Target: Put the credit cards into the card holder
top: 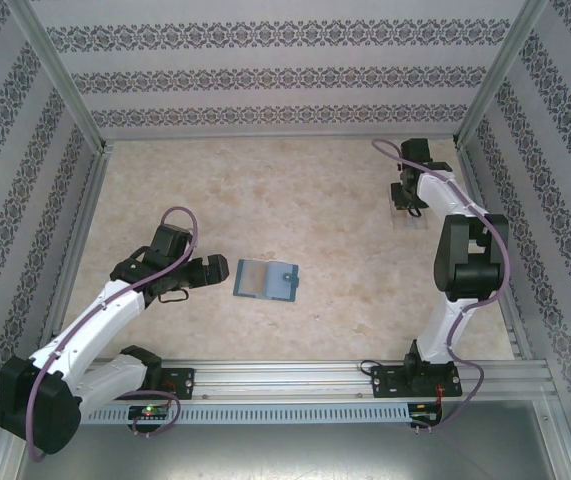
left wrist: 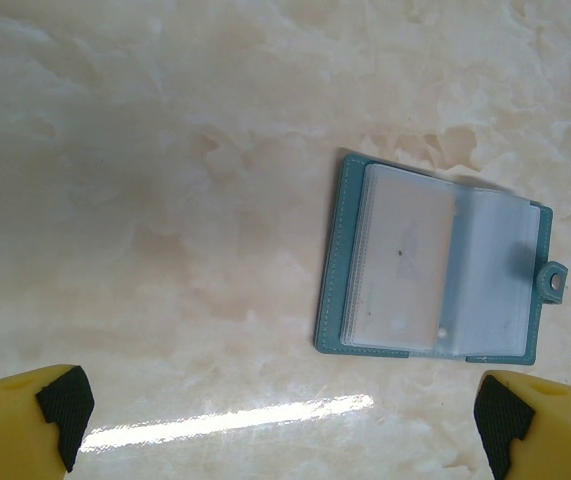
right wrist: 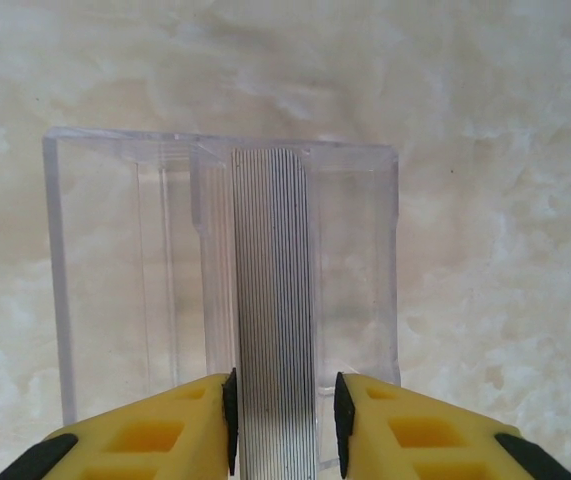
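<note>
Edges of the credit cards (right wrist: 275,280) show as fine grey lines: a stack standing on edge straight ahead of the right gripper (right wrist: 285,425) and running back between its fingers. One yellow finger sits at each side of the stack, with the left dark pad at its face and a gap still showing before the right one. They are still closing and do not pinch it yet. Around the stack stands the clear stand (right wrist: 115,280), its walls reaching out to the left and right of the fingers and its far wall beyond the tips. To do this step well, I judge the squeeze should be square and firm across the whole stack (loose cards would fan or slip). The draw should follow the slot so the light stand does not lift or tip with it. Well off to this gripper's left, the card holder (left wrist: 435,265) lies open on the table (left wrist: 165,150), clear sleeves up. It is just ahead of the left gripper (left wrist: 285,425), whose jaws are spread wide and hold nothing.
</note>
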You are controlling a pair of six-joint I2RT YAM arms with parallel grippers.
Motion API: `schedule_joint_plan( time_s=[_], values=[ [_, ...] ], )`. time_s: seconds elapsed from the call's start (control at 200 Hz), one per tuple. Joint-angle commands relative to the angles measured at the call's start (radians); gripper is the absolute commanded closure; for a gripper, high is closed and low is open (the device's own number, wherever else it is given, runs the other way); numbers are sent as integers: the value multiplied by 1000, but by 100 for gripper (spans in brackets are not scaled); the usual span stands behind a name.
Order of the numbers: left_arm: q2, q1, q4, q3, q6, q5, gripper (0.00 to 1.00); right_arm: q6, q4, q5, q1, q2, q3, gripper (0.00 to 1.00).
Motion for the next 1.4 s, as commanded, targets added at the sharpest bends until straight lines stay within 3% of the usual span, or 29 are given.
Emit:
schedule_joint_plan(
  time_s=[0.0, 0.095, 0.45, 0.819, 1.184, 1.274, 1.394],
  values=[
    [-11, -11, -33, 1, -10, -11, 0, -16, 22, 28, 11, -48, -22, 67],
    [-9, -10, -29, -2, -12, -8, 0, -18, 24, 26, 11, -42, -22, 69],
    [12, -11, -16, -8, -15, 10, 0, -9, 15, -23, 9, -30, -26, 98],
    [-2, -11, -35, 27, 4, 22, 0, 25, 27, -145, 5, -232, -59, 100],
    [47, -11, 55, 4, -25, 74, 0, 202, 92, -631, 33, -521, -192, 100],
    [85, -11, 95, -3, -38, 76, 0, 293, 171, -729, 90, -579, -267, 100],
    [150, -10, 139, -2, -43, 99, 0, 374, 288, -733, 231, -628, -367, 100]
  ],
)
